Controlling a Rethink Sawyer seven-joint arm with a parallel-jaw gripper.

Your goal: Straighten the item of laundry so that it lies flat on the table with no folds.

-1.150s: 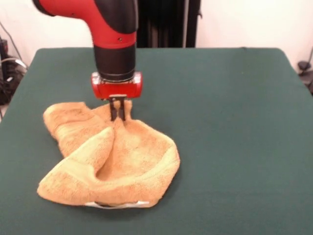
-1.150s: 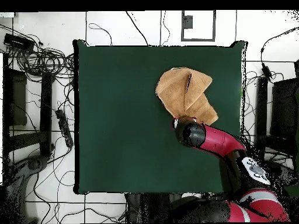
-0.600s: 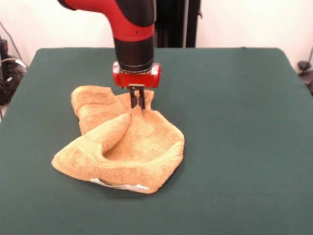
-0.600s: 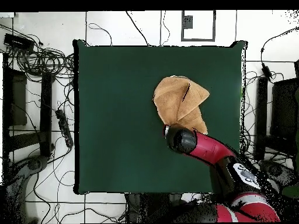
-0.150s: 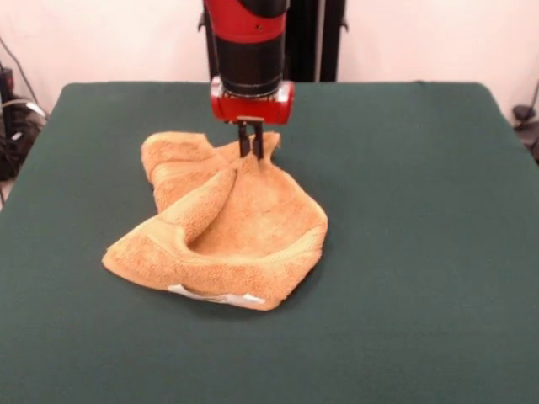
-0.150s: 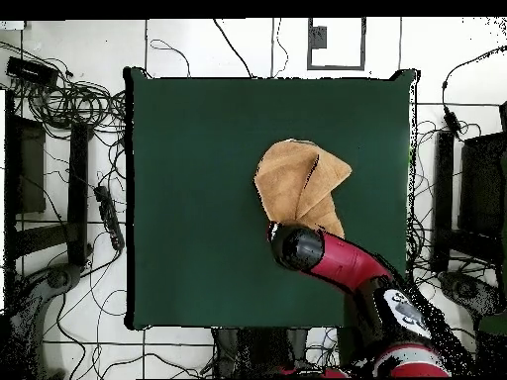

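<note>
Currently my gripper point(image 5: 251, 151) is pinched tight on the far edge of the towel point(image 5: 227, 227).
Fingers point(image 5: 245, 141) nearly together, cloth between them. Towel crumpled, one flap folded over the middle, white label point(image 5: 221, 297) at the near edge. It sits on the green table point(image 5: 421, 236), around mid-table in the overhead view point(image 6: 297, 186).

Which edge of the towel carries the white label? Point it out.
The folded edge of the towel facing the camera in the front view, opposite the end the hand pinches. The white label peeks from under it; the other edges show only orange-tan cloth.
</note>
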